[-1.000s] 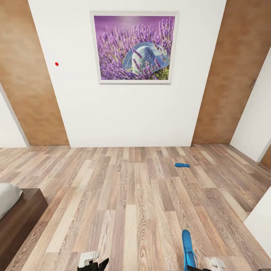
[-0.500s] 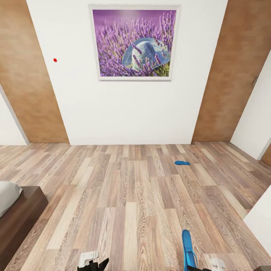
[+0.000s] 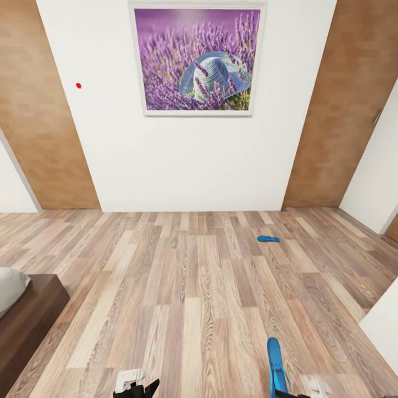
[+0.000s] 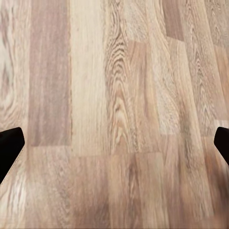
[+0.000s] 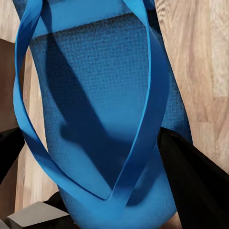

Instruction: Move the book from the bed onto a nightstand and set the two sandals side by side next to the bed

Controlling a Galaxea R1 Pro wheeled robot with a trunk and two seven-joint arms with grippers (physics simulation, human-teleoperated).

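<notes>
Sandal (image 5: 95, 119) clamped in right gripper (image 5: 95, 157) | second sandal (image 3: 268, 239) well ahead on floor (image 3: 193, 287) | left gripper (image 4: 114, 143) spread wide

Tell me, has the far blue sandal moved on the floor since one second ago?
No. The far sandal lies on the same floorboards; only the camera moved.
</notes>
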